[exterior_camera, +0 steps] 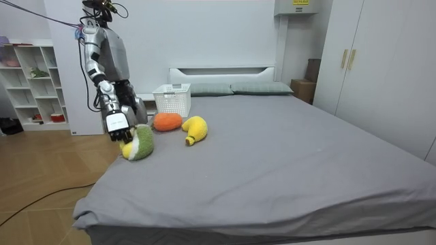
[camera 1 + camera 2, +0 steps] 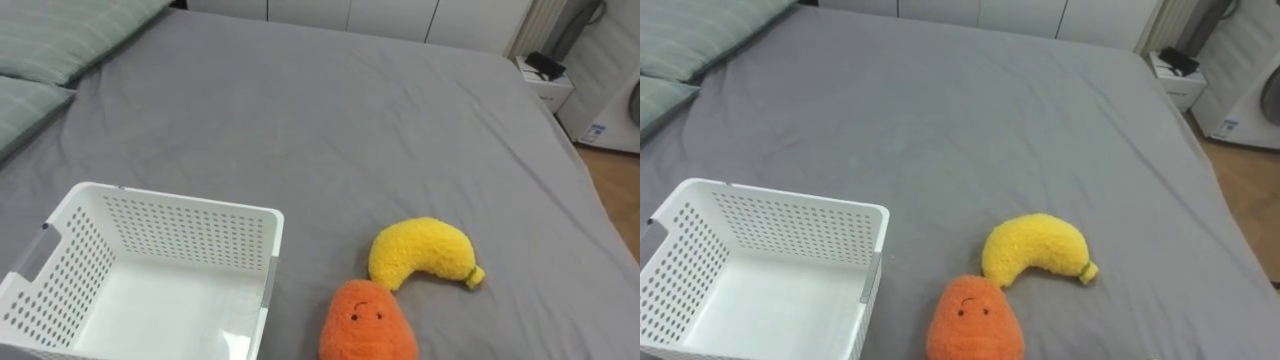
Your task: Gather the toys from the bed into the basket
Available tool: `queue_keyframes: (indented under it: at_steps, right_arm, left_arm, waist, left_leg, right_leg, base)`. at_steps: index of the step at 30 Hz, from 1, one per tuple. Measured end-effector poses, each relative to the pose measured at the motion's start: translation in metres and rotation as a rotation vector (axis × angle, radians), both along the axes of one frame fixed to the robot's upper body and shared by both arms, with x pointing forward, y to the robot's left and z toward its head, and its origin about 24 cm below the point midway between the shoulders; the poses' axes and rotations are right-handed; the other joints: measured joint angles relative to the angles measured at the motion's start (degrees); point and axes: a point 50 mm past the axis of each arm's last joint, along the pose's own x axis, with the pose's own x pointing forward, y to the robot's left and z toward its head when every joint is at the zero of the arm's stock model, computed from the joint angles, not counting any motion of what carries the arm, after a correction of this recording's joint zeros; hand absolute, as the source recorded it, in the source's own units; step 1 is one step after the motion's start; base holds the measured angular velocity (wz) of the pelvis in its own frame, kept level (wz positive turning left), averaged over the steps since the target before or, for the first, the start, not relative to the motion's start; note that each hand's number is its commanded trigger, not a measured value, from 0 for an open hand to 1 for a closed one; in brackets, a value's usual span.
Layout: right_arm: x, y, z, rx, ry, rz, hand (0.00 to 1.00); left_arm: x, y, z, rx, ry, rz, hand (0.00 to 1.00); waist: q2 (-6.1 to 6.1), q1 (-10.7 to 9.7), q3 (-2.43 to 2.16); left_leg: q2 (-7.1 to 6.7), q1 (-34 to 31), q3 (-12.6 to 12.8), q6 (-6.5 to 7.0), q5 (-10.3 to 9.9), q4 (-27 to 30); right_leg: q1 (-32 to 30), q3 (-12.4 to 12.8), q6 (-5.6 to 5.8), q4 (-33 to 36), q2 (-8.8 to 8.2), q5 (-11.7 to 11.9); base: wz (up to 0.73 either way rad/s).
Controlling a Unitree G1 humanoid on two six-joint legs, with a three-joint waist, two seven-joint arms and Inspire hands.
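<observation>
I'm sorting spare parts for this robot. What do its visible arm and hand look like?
In the room view, its right arm has a silver-grey upper part with dark joints, then a silver-grey forearm. The right hand is dark, with a large white panel on its back.

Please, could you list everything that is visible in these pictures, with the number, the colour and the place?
Bed: one, grey sheet, in front of the robot.
Pillows: two, grey-green, at the bed's head, to the robot's left.
Basket: one, white, perforated, on the bed, nothing inside.
Banana toy: one, yellow, right of the basket.
Orange toy: one, with a small face, just in front of the banana toy.
Green toy: one, green and yellow, at the bed's edge.
Nightstand: one, white, beyond the bed.
Shelf: one, white, behind the robot.
Wardrobe: one, white, room view's right.
Right hand: on top of the green toy.
</observation>
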Motion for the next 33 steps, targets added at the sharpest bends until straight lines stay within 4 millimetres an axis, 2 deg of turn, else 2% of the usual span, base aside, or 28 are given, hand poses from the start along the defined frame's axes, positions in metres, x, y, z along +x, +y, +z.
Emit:
queue_keyframes:
  at_steps: [3,4,6,12,15,17,19,20,28,33]
  right_arm:
    - [0.007,0.001,0.003,0.006,-0.04,0.0,1.0]
    - [0.011,0.001,0.005,0.009,-0.053,0.01,1.0]
    - [0.02,0.001,0.01,0.011,-0.095,0.02,1.0]
    - [0.059,0.009,0.034,0.016,-0.291,0.096,1.0]
    - [0.078,0.016,0.049,0.024,-0.393,0.144,1.0]
    - [0.095,0.024,0.067,0.025,-0.491,0.188,1.0]
    - [0.105,0.028,0.08,0.022,-0.564,0.218,1.0]
    - [0.11,0.03,0.086,0.029,-0.604,0.225,1.0]
    - [0.128,0.04,0.122,0.026,-0.757,0.297,1.0]
    - [0.135,0.047,0.141,0.024,-0.827,0.356,1.0]
  left_arm:
    - [0.004,0.001,0.0,0.003,-0.014,-0.003,0.0]
    - [0.005,0.001,0.001,0.004,-0.02,-0.006,0.0]
    - [0.008,0.002,0.001,0.009,-0.034,-0.01,0.0]
    - [0.009,0.003,0.002,0.001,-0.052,-0.019,0.0]
    - [0.01,0.003,0.002,-0.004,-0.059,-0.018,0.0]
    - [0.012,0.003,0.002,-0.005,-0.064,-0.021,0.0]
    - [0.012,0.003,0.002,-0.005,-0.064,-0.022,0.0]
    - [0.012,0.003,0.002,-0.004,-0.064,-0.022,0.0]
    - [0.013,0.003,0.002,-0.003,-0.082,-0.019,0.0]
    - [0.014,0.002,0.002,-0.006,-0.096,-0.016,0.0]
  waist:
    - [-0.12,0.0,0.04]
    - [-0.63,0.0,0.32]
    - [-0.59,-0.04,0.33]
    - [-0.56,-0.04,0.36]
    - [-0.41,-0.21,0.34]
    - [-0.08,-0.37,0.29]
    - [-0.28,-0.49,0.44]
    - [-0.16,-0.46,0.27]
    - [-0.36,-0.7,0.3]
    - [0.23,-0.61,0.17]
  left_leg:
    - [0.01,0.0,0.13,0.0,0.01,-0.01]
    - [0.01,0.03,0.19,-0.01,0.02,-0.08]
    - [0.05,0.02,0.5,-0.02,0.04,-0.17]
    - [0.07,0.0,1.28,0.0,0.04,-0.18]
    - [0.06,-0.04,1.42,0.03,0.06,-0.29]
    - [0.04,-0.19,1.41,0.04,0.07,-0.36]
    - [0.03,-0.2,1.4,0.03,0.08,-0.48]
    - [0.02,-0.2,1.42,0.03,0.08,-0.56]
    - [0.04,-0.18,1.87,0.03,0.07,-0.84]
    - [0.1,-1.07,2.02,0.05,0.06,-0.83]
  right_leg:
    - [-0.11,0.3,0.0,0.01,0.0,0.0]
    - [-0.19,0.4,0.0,0.11,-0.01,0.0]
    - [-0.42,0.81,0.0,0.22,0.02,0.0]
    - [-1.01,1.48,0.04,0.72,0.0,-0.03]
    - [-1.22,1.82,0.07,0.69,0.03,-0.04]
    - [-1.34,1.86,0.12,0.68,0.03,-0.08]
    - [-1.32,1.84,0.15,0.53,0.04,-0.12]
    - [-1.2,1.85,0.15,0.17,0.04,-0.12]
    - [-1.55,2.46,0.15,0.06,0.14,-0.11]
    - [-2.65,2.2,0.15,0.86,0.07,-0.11]
  base:
    - [-0.01]
    - [-0.06]
    - [-0.08]
    - [-0.07]
    - [-0.01]
    - [0.0]
    - [0.0]
    - [0.0]
    - [-0.03]
    - [-0.01]
